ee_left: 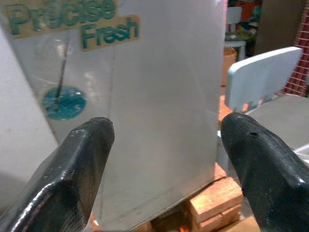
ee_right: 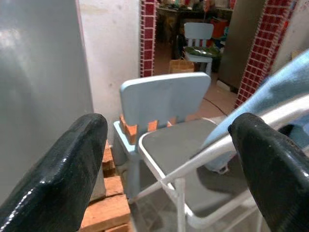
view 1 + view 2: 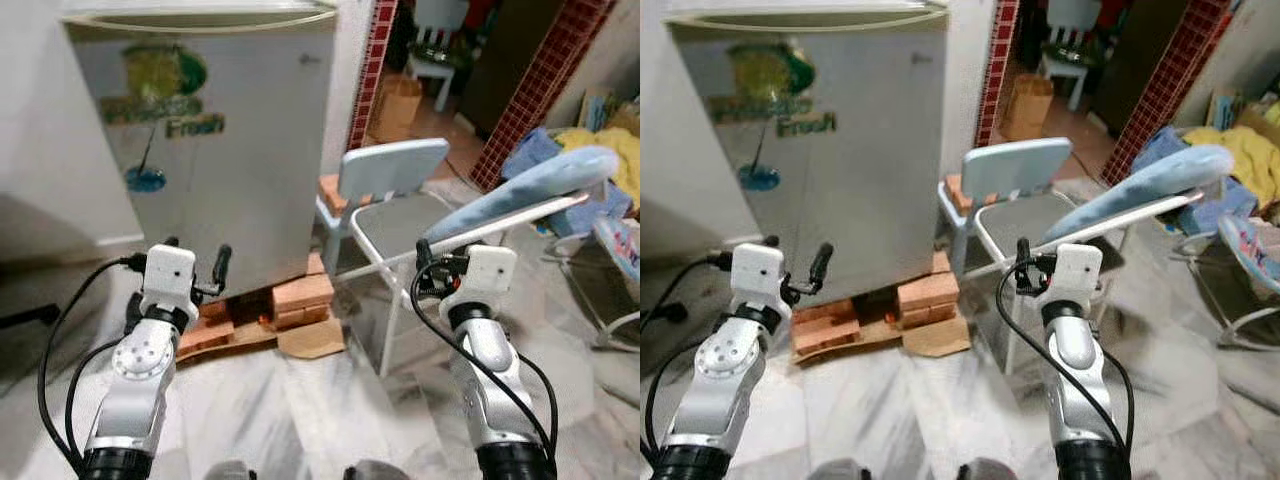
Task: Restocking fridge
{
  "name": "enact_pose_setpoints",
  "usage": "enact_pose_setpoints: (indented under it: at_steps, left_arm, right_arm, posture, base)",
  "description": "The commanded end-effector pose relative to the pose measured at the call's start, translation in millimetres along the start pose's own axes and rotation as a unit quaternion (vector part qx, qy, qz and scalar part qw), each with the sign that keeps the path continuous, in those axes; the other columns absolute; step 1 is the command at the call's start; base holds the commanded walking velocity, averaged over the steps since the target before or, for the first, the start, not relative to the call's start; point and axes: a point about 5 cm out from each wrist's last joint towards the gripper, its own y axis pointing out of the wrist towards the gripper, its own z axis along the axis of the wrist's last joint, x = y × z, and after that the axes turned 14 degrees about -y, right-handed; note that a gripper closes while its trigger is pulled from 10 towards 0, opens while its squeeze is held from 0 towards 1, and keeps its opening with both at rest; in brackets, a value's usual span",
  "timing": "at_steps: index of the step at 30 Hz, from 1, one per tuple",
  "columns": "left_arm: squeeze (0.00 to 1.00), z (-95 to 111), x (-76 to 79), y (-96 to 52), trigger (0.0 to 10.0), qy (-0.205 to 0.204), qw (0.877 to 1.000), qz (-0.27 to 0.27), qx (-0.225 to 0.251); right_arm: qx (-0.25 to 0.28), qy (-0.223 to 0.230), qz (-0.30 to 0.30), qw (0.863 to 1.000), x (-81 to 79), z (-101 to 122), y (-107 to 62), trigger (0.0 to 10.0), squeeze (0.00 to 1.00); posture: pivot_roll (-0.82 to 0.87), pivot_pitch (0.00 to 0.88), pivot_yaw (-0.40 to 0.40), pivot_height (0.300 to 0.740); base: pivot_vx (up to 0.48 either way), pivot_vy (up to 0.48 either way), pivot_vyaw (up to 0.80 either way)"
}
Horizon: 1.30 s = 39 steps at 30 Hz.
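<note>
Silver, upright and shut, the fridge (image 3: pixel 205 140) stands on bricks (image 3: pixel 300 297) facing the robot, its door sticker reading "Precise Fresh". The left gripper (image 1: pixel 164 145) hovers before it, fingers spread and empty. The right gripper (image 2: pixel 169 159), likewise wide and empty, faces a blue chair (image 3: pixel 385 175).

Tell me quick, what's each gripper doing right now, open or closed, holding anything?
Left gripper: jaws open, holding nothing, facing the fridge.
Right gripper: jaws open, holding nothing, facing the blue chair.
</note>
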Motion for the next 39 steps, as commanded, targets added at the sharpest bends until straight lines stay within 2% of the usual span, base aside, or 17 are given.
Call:
enact_pose_setpoints:
  at_steps: [1, 3, 8, 9, 14, 19, 23, 39]
  left_arm:
    - [0.00, 5, 7.1, 2.6, 10.0, 0.001, 1.000, -0.018, 0.006]
    - [0.00, 6, 6.0, 2.7, 10.0, 0.002, 1.000, -0.015, 0.009]
    - [0.00, 11, 0.6, 4.6, 10.0, -0.001, 1.000, -0.009, 0.025]
    - [0.00, 13, -1.0, 5.3, 10.0, 0.001, 1.000, -0.012, 0.025]
    - [0.00, 15, -4.9, 8.4, 10.0, -0.011, 1.000, -0.008, 0.020]
    - [0.00, 15, -4.2, 8.7, 10.0, -0.015, 1.000, -0.009, 0.019]
    - [0.00, 16, -1.0, 8.3, 10.0, -0.012, 0.999, -0.011, 0.028]
    - [0.00, 17, -3.5, 7.6, 10.0, -0.010, 0.999, 0.003, 0.034]
  right_arm:
    - [-0.005, -0.003, -0.007, 1.000, 2.9, 2, 0.8, 10.0, 0.00]
    - [-0.001, 0.012, 0.004, 1.000, 1.0, 2, -0.2, 10.0, 0.00]
    - [-0.003, 0.002, 0.005, 1.000, -1.4, 2, -0.3, 10.0, 0.00]
    - [-0.003, -0.014, 0.008, 1.000, -3.7, 4, 1.8, 10.0, 0.00]
    - [0.007, -0.024, 0.028, 0.999, -8.8, 8, 5.0, 10.0, 0.00]
    - [0.007, -0.028, 0.029, 0.999, -8.2, 9, 5.6, 10.0, 0.00]
    - [0.016, -0.013, 0.034, 0.999, -7.8, 12, 5.3, 10.0, 0.00]
    - [0.002, 0.002, 0.013, 1.000, -7.4, 14, 10.4, 10.0, 0.00]
  posture:
    - [0.04, 0.020, -0.070, 0.740]
    - [0.04, 0.022, -0.066, 0.740]
    - [0.04, 0.019, -0.062, 0.740]
    - [0.04, 0.018, -0.061, 0.740]
    - [0.04, 0.017, -0.061, 0.740]
    - [0.04, 0.016, -0.062, 0.740]
    - [0.04, 0.017, -0.062, 0.740]
    - [0.04, 0.016, -0.056, 0.740]
  base:
    - [0.000, 0.480, 0.00]
    - [0.000, 0.480, 0.00]
    - [0.000, 0.480, 0.00]
    - [0.000, 0.480, 0.00]
    - [0.000, 0.480, 0.00]
    - [0.000, 0.480, 0.00]
    - [0.000, 0.480, 0.00]
    - [0.000, 0.031, 0.00]
